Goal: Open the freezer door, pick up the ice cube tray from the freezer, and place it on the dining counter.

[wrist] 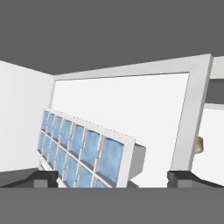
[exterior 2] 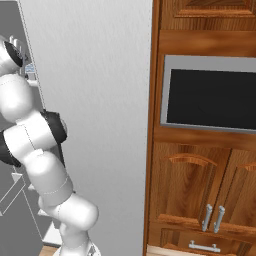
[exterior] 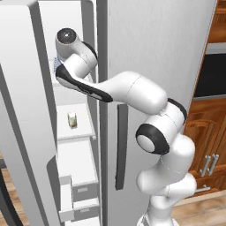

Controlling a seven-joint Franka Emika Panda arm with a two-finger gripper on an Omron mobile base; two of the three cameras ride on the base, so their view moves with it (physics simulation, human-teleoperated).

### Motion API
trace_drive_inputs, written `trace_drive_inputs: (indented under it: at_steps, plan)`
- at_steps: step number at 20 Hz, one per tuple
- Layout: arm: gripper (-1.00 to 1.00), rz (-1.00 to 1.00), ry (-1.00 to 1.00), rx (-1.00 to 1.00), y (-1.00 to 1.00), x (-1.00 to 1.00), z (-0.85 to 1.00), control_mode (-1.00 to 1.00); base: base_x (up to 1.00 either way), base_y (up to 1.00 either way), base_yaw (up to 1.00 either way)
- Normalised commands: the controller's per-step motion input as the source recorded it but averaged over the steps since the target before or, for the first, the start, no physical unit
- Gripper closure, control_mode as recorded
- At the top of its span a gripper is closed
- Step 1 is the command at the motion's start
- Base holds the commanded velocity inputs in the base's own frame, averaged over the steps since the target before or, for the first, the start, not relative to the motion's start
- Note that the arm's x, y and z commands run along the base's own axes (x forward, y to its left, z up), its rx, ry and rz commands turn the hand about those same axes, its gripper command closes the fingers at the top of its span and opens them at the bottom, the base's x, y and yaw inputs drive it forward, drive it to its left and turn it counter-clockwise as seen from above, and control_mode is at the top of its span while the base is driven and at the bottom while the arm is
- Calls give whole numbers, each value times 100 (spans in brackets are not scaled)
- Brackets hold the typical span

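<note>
The hand [wrist: 113,178] is held open inside the freezer [exterior: 75,128], its fingertips [wrist: 43,178] spread at either side of the ice cube tray [wrist: 83,151], ungrasped.

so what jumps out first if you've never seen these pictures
The white robot arm reaching up into the open freezer, left of the wide silver fridge door. From the hand's camera, the ice cube tray with its blue cells lies just ahead, between the spread fingertips of the open gripper. A small yellowish jar sits on a lower shelf.
</note>
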Motion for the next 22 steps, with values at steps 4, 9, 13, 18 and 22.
trace_drive_inputs:
  at_steps: [4, 9, 13, 18, 22]
  plan:
    - [-100, 0, 0, 0, 0, 6, -8, -100, 0, 0, 0]
    - [-100, 0, -3, 0, 0, 1, -38, -100, 0, 0, 0]
    - [-100, 0, -6, 0, 0, 1, -33, -100, 0, 0, 0]
    - [-100, -3, -4, 0, 0, 8, -14, -100, 0, 0, 0]
    - [-100, -4, -1, 0, 0, 17, -10, -100, 0, 0, 0]
